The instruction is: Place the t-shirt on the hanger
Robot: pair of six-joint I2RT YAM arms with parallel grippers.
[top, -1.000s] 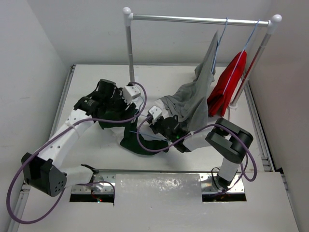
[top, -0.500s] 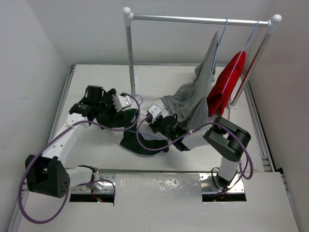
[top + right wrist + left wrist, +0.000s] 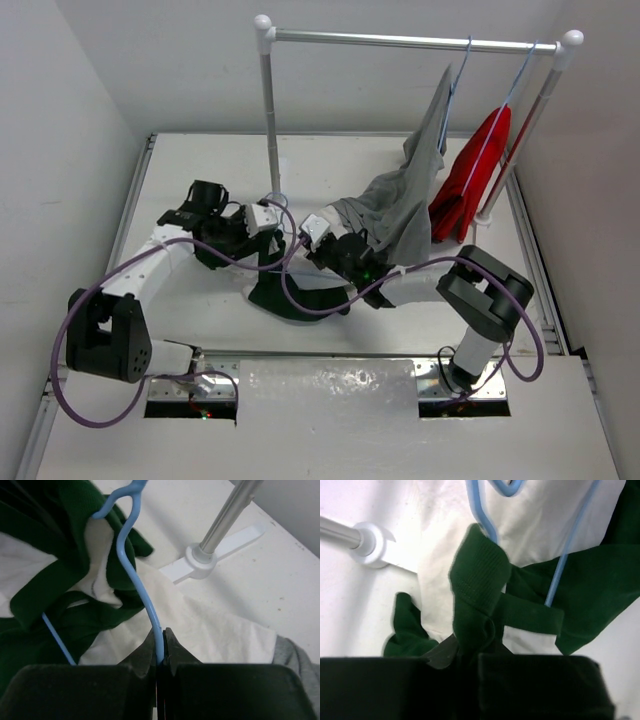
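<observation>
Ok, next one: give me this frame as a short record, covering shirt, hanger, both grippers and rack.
t-shirt: green and white, crumpled on the table, not yet on the hanger
hanger: light blue, held up by the right gripper
left gripper: shut on a green fold of the t-shirt
right gripper: shut on the hanger wire
rack: grey garment and red garment hanging from it

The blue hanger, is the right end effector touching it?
Touching. The right wrist view shows the right end effector pinched shut on the hanger wire, with no gap.
</observation>
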